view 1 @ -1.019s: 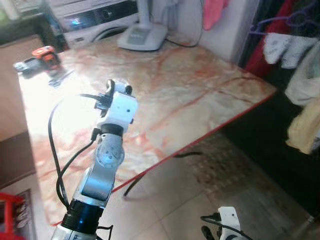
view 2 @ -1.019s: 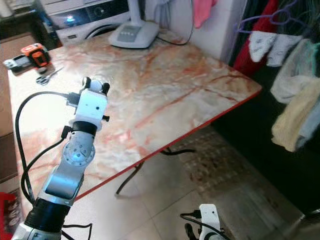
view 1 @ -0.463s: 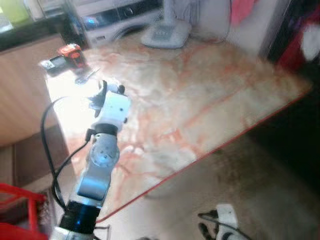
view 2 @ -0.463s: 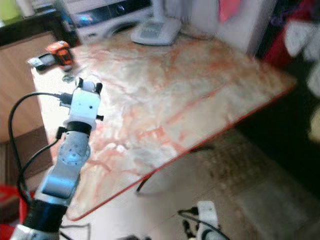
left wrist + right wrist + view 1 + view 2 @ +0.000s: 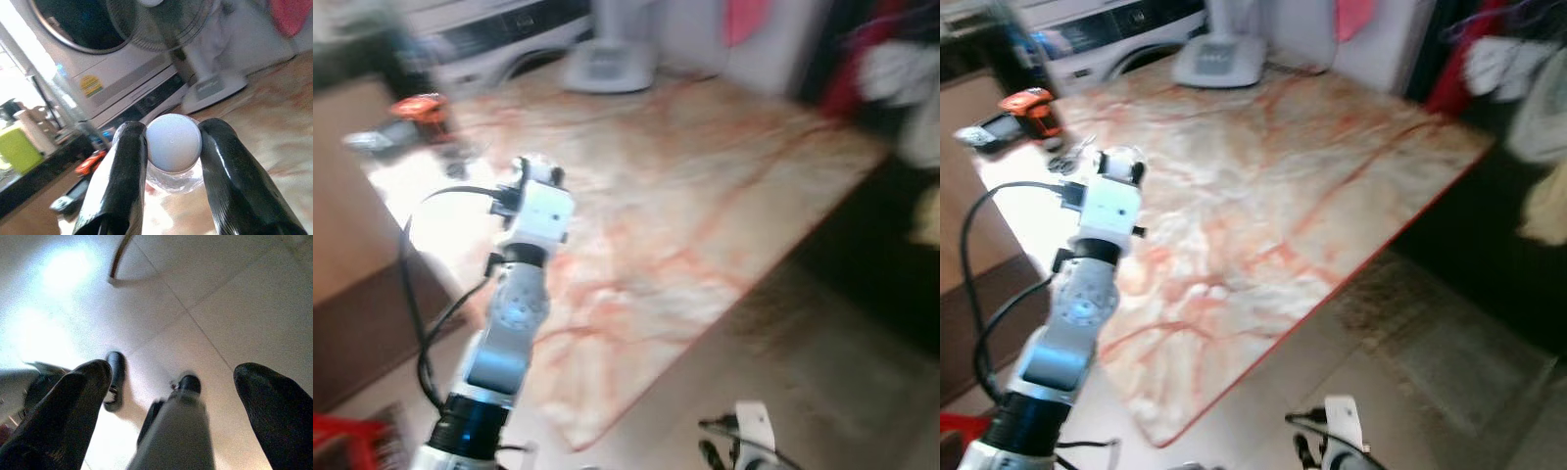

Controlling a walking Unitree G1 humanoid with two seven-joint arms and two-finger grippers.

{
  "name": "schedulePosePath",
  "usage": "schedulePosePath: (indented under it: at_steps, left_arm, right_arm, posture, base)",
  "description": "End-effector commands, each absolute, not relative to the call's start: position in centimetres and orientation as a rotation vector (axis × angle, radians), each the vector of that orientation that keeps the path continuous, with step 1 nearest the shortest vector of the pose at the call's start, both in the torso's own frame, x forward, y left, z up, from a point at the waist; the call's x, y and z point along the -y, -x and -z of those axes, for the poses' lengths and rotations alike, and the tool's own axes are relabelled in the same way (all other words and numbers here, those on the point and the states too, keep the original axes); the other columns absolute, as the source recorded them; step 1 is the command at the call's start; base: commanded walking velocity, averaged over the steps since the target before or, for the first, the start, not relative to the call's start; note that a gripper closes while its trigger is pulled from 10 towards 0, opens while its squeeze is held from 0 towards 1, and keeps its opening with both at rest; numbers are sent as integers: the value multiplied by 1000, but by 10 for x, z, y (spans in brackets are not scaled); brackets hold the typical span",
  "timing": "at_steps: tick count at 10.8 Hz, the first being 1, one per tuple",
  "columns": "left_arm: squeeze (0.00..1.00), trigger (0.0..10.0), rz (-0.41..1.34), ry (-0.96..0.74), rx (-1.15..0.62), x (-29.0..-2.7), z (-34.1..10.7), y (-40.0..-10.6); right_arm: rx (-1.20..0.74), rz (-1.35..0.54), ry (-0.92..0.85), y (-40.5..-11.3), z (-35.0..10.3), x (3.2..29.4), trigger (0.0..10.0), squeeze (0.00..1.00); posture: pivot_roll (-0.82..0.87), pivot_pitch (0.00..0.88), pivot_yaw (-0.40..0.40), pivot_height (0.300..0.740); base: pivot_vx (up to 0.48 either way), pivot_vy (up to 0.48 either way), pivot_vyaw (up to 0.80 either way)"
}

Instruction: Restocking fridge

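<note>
Left wrist view: the left tool point(image 5: 172, 147) is clamped on a clear bottle with a white cap point(image 5: 173, 142), both fingers point(image 5: 120, 166) touching its neck; the bottle rides raised over the marble worktop point(image 5: 1263, 186), at 10 o'clock in the head views; the right tool point(image 5: 171, 382) hangs low with fingers spread, empty, above the tiled floor point(image 5: 220, 308); judged progress: item collected, delivery to the fridge outstanding.
</note>
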State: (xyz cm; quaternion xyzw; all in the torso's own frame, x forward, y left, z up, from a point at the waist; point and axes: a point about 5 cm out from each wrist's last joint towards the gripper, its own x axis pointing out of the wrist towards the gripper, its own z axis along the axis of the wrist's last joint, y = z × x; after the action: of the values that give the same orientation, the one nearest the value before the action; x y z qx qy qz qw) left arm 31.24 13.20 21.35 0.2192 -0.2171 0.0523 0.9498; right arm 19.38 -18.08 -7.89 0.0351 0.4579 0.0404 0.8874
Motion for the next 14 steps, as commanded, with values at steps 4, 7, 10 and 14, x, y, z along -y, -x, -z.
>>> schedulePosePath:
  at_steps: [4, 7, 10, 14]
  left_arm:
    - [0, 10000, -56, -435, 498, -118, -221, -309]
    - [0, 10000, -52, -430, 509, -118, -222, -308]
    - [0, 10000, -66, -403, 504, -120, -222, -308]
    - [0, 10000, -57, -413, 515, -119, -223, -308]
  right_arm:
    - [-991, -59, -65, -182, 84, 188, 10000, 0]
    - [-995, -57, -58, -182, 84, 188, 10000, 0]
    - [-995, -57, -59, -182, 84, 189, 10000, 0]
    - [-997, -58, -59, -182, 84, 189, 10000, 0]
  posture:
    - [30, 114, 60, 740]
    - [30, 112, 60, 740]
    - [29, 111, 59, 740]
    - [31, 115, 59, 740]
  base:
    - [0, 0, -800]
    - [0, 0, -800]
    - [0, 101, -800]
    - [0, 120, -800]
